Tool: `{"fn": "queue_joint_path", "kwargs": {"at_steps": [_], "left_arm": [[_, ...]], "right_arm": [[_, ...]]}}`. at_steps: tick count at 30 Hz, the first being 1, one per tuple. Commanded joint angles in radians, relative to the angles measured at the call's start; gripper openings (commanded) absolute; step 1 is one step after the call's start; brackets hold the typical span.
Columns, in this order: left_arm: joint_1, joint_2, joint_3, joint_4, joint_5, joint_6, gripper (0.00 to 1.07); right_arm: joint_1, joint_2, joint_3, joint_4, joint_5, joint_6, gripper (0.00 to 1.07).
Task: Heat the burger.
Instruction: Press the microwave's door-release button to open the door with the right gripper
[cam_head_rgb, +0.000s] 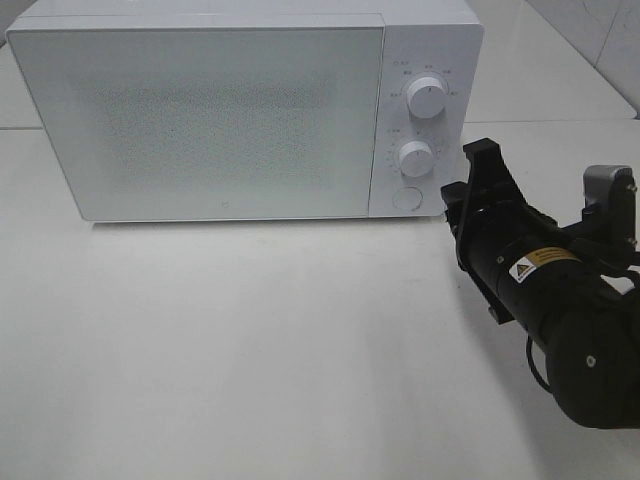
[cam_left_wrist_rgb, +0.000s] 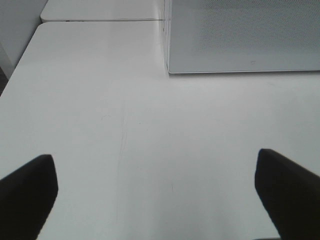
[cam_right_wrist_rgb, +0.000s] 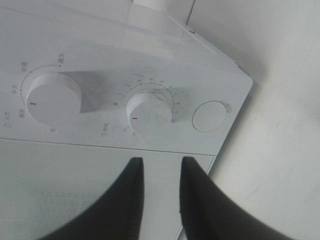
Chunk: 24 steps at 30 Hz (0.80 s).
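Note:
The burger is out of view. A white microwave (cam_head_rgb: 200, 110) stands at the back of the table with its door shut. My right gripper (cam_head_rgb: 470, 175) hovers just right of the control panel, beside the lower knob (cam_head_rgb: 416, 156) and the round button (cam_head_rgb: 406, 198). In the right wrist view its two dark fingers (cam_right_wrist_rgb: 161, 162) stand close together with a narrow gap and nothing between them, pointing toward the lower knob (cam_right_wrist_rgb: 149, 112). My left gripper (cam_left_wrist_rgb: 154, 155) is wide open over bare table, off the microwave's left front corner (cam_left_wrist_rgb: 170, 70).
The upper knob (cam_head_rgb: 428, 97) sits above the lower one on the panel. The white table (cam_head_rgb: 250, 350) stretches in front of the microwave. A seam to a second table surface (cam_left_wrist_rgb: 100, 10) shows in the left wrist view.

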Motion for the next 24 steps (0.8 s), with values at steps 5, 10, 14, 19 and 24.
{"fn": "queue_joint_path", "kwargs": {"at_steps": [5, 10, 14, 19, 24], "left_arm": [[0.002, -0.023, 0.004, 0.003, -0.014, -0.008, 1.0], [0.002, -0.023, 0.004, 0.003, -0.014, -0.008, 1.0], [0.002, -0.023, 0.004, 0.003, -0.014, -0.008, 1.0], [0.002, -0.023, 0.004, 0.003, -0.014, -0.008, 1.0], [0.002, -0.023, 0.004, 0.003, -0.014, -0.008, 1.0]], "right_arm": [[0.004, -0.004, -0.002, 0.022, 0.02, 0.153, 0.0], [0.002, -0.002, -0.002, 0.025, 0.1, 0.222, 0.0], [0.001, 0.014, -0.002, 0.025, 0.109, 0.255, 0.0], [0.001, 0.057, -0.016, 0.026, 0.108, 0.274, 0.0], [0.001, 0.111, -0.053, 0.025, 0.091, 0.277, 0.0]]}}
